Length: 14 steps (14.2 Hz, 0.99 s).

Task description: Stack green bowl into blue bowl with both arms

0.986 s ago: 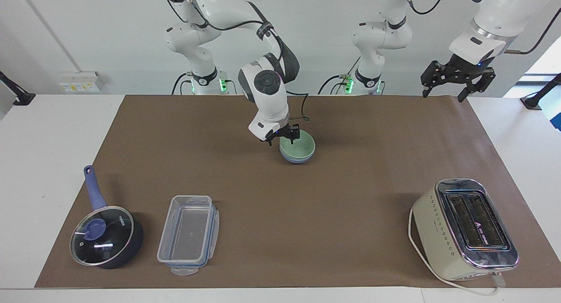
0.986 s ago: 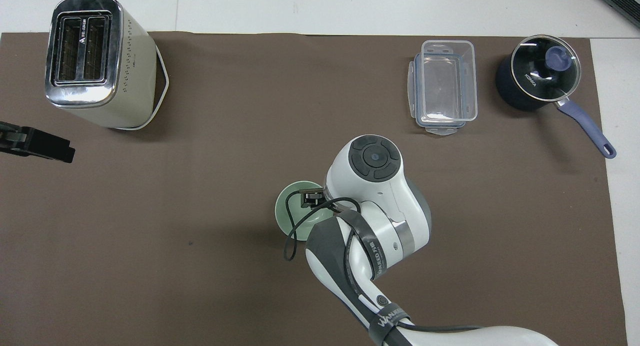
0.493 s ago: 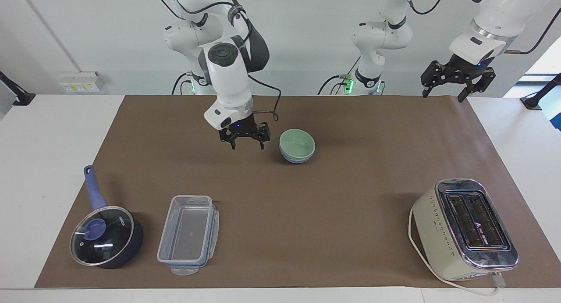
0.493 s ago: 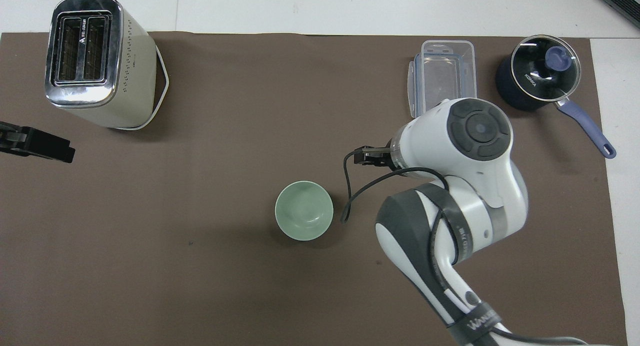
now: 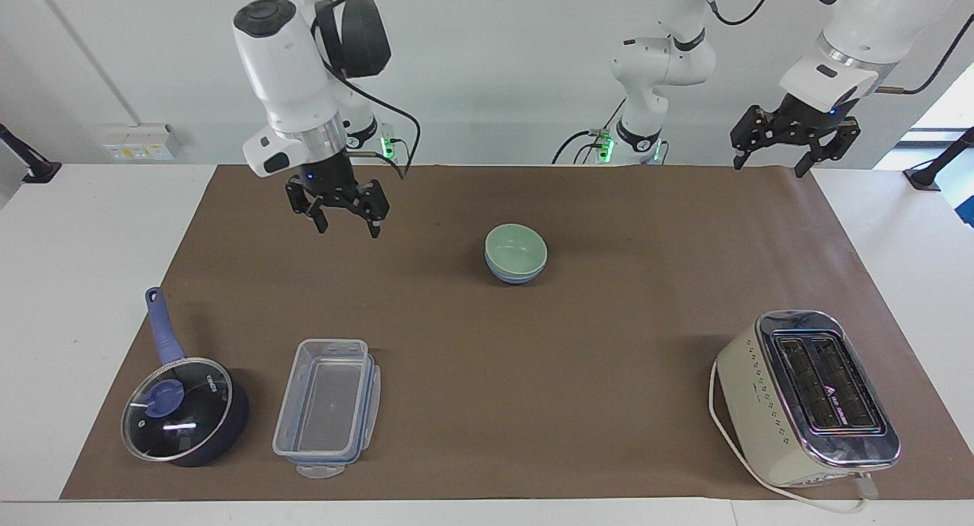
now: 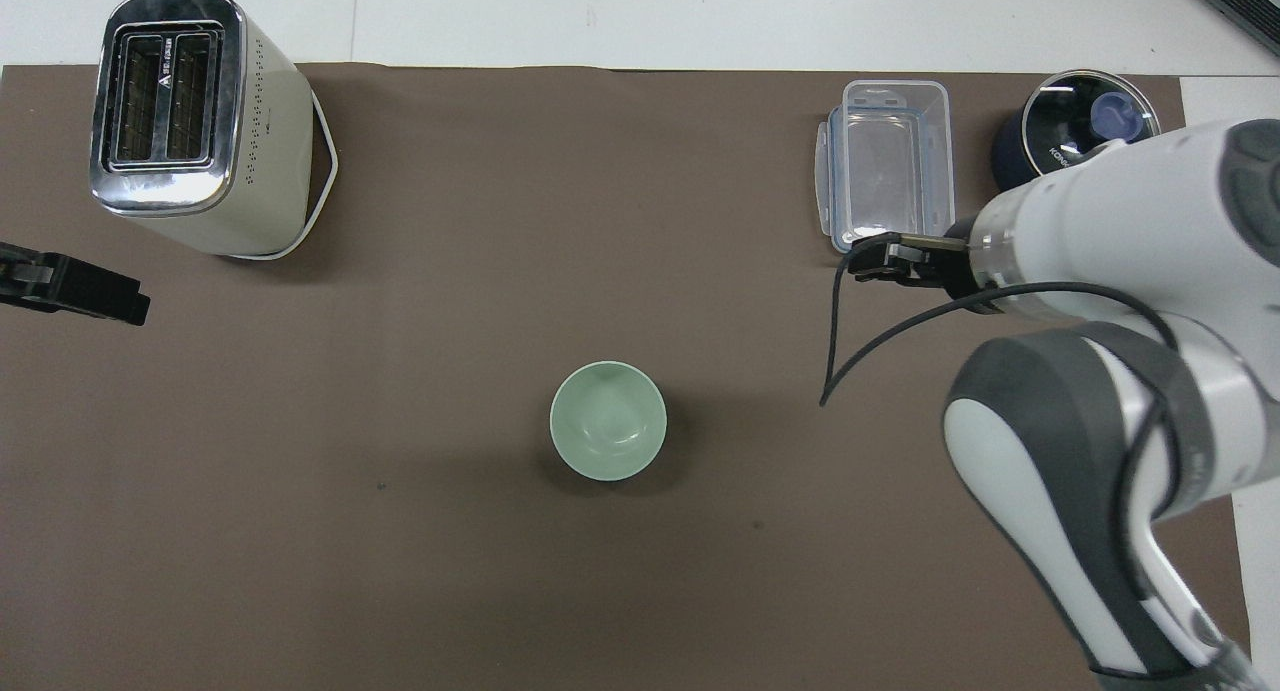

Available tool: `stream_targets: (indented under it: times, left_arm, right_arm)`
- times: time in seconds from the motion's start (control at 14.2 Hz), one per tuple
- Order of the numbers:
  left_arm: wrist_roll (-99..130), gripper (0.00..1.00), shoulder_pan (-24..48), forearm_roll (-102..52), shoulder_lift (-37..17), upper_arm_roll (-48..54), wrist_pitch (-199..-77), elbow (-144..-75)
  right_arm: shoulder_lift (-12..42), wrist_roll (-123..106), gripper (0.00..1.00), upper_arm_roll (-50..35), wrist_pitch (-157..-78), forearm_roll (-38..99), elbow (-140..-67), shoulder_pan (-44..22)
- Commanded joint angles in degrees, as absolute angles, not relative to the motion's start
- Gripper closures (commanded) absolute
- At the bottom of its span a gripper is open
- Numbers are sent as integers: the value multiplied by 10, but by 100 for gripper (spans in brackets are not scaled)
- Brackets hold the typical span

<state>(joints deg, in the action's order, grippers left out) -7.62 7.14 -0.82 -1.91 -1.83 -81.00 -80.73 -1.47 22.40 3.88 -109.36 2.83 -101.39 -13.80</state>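
The green bowl (image 5: 516, 247) sits nested inside the blue bowl (image 5: 514, 276) in the middle of the brown mat. In the overhead view only the green bowl (image 6: 608, 421) shows; the blue bowl is hidden under it. My right gripper (image 5: 348, 226) is open and empty, raised over the mat toward the right arm's end, well apart from the bowls. It also shows in the overhead view (image 6: 872, 267). My left gripper (image 5: 768, 166) is open and empty, held high over the mat's edge at the left arm's end, where the arm waits.
A cream toaster (image 5: 810, 396) with a white cord stands at the left arm's end, farther from the robots than the bowls. A clear plastic container (image 5: 327, 404) and a dark-blue lidded saucepan (image 5: 183, 412) stand at the right arm's end.
My right gripper has let go of the green bowl, risen and moved away toward the right arm's end. The green bowl stays in the blue bowl. The left arm has not moved.
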Motion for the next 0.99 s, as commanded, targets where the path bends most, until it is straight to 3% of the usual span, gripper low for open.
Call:
stream_targets:
  times: [0.0, 0.35, 0.92]
  left_arm:
    - [-71, 0, 66, -16, -4, -16, -807, -824]
    - [-71, 0, 65, -16, -4, -16, -807, -824]
    - [-71, 0, 65, -16, -4, -16, -807, -824]
  right_arm:
    - [-48, 214, 0, 37, -1053, 8, -1007, -113]
    - [-58, 122, 0, 54, -931, 2, -929, -57]
    - [-68, 40, 0, 60, -898, 2, -944, -12]
